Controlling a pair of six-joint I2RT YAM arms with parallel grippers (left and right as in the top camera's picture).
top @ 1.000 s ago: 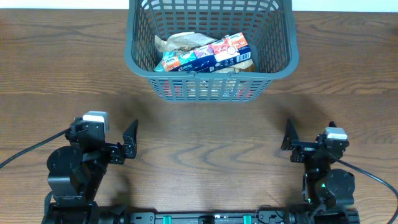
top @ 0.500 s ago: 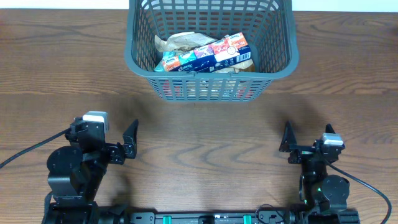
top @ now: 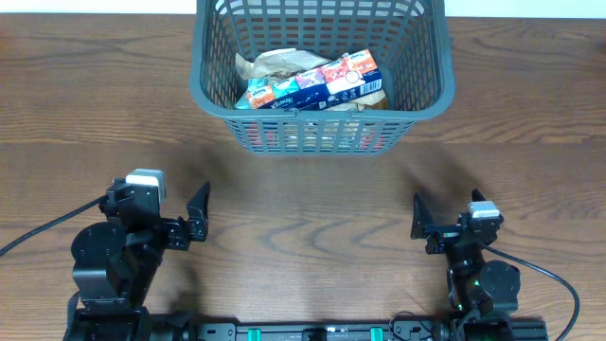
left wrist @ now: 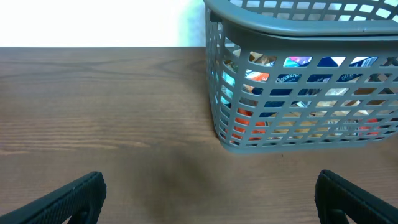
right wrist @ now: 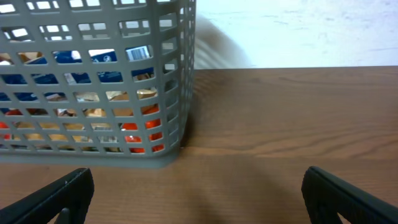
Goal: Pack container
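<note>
The container [top: 312, 113], a large grey slotted basket, stands at the back middle of the wooden table. It holds several snack packets [top: 312, 83], blue, red and tan. My left gripper [top: 199, 202] hovers near the front left, open and empty. My right gripper [top: 418, 210] hovers near the front right, also open and empty. In the left wrist view the container [left wrist: 298, 25] is ahead to the right of my left gripper [left wrist: 211, 199], well beyond the fingertips. In the right wrist view the container [right wrist: 186, 74] fills the upper left, ahead of my right gripper [right wrist: 199, 196].
Bare wood table [top: 303, 189] lies between the basket and both arms. A black cable [top: 38, 235] trails off at the left and another cable [top: 559, 279] at the right. A pale wall [right wrist: 298, 31] runs behind the table's far edge.
My right arm has shifted left and slightly toward the front, its gripper still open. The left arm, the basket and the packets have not moved.
</note>
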